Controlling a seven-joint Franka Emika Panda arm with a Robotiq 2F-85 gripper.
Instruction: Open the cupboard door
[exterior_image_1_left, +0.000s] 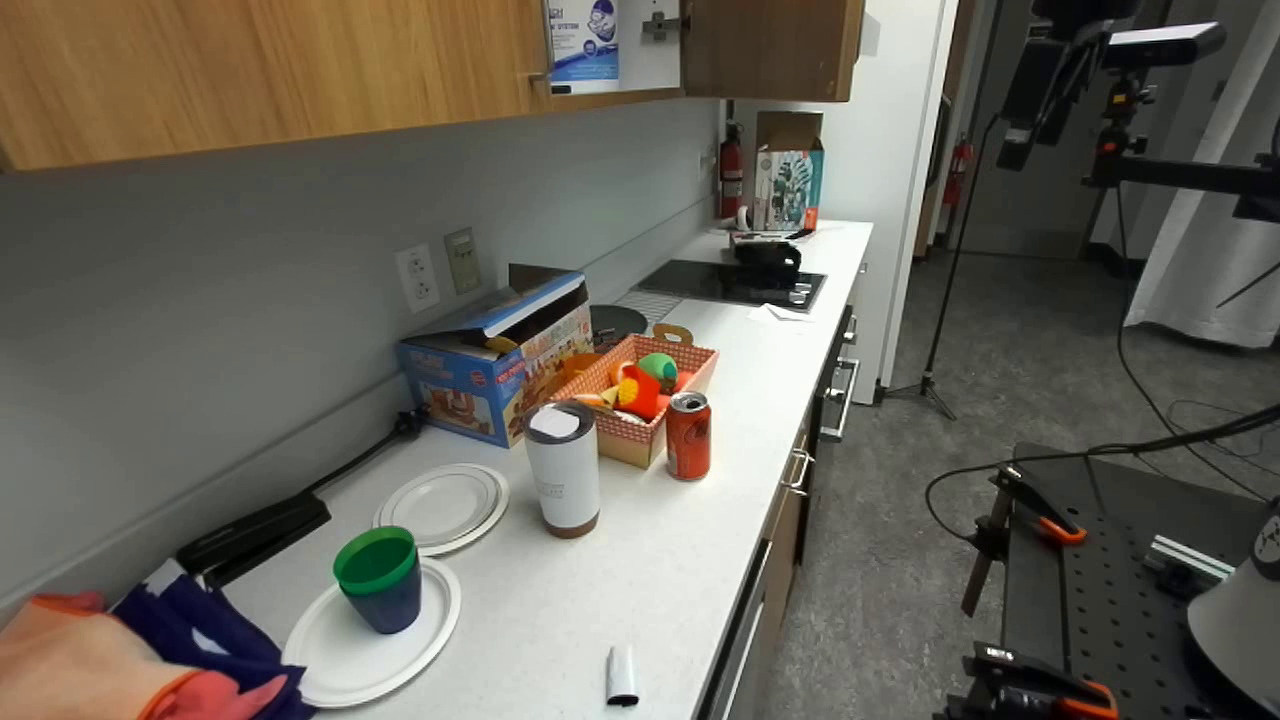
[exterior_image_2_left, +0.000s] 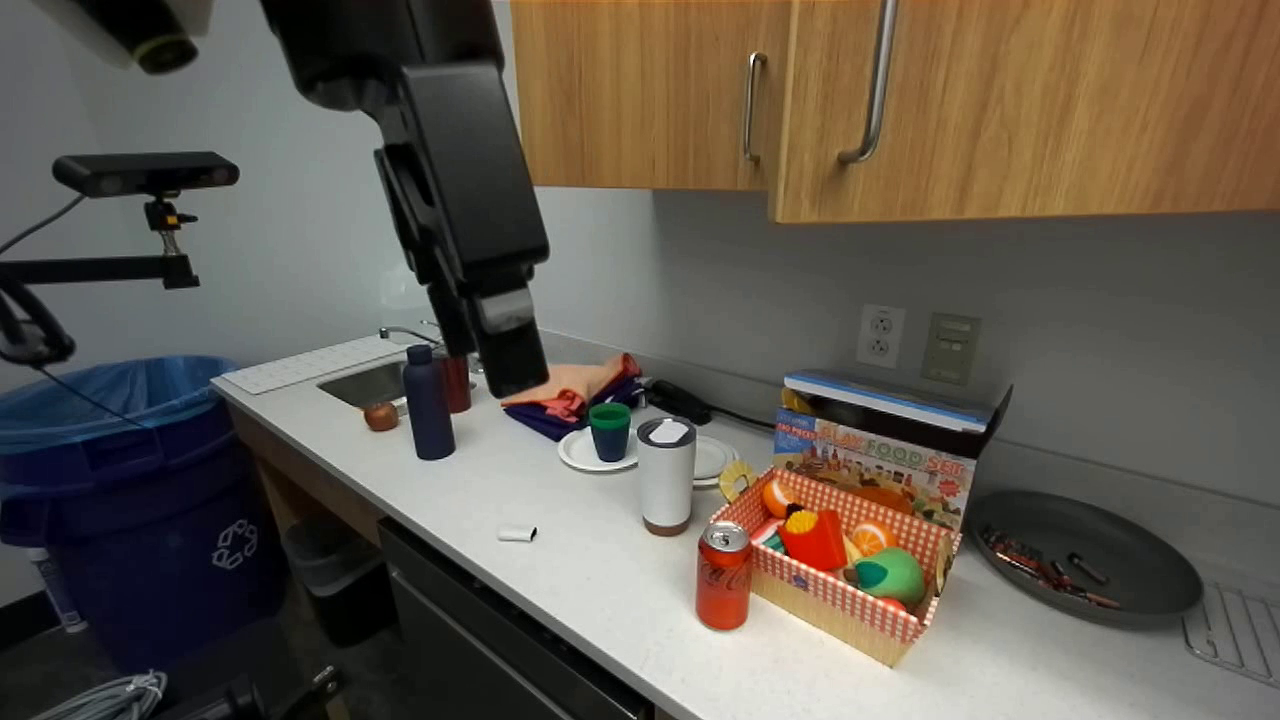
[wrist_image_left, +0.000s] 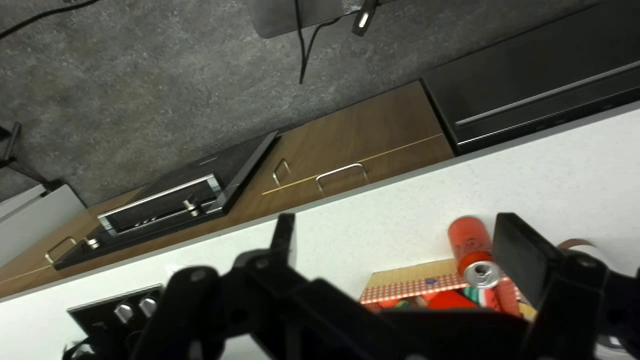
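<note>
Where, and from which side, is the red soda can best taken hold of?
Likely around the middle of the soda can, with the end effector coming from the front edge of the counter. The can stands upright and its round body is straight-sided, which suits a pinch; the checked basket sits close behind it, so that side looks cramped.

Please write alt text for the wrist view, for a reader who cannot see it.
An open, empty black claw points toward a white counter, where a red can stands beside a checkered basket of toy food. Beyond the counter's edge are brown cabinet fronts and grey floor.
</note>
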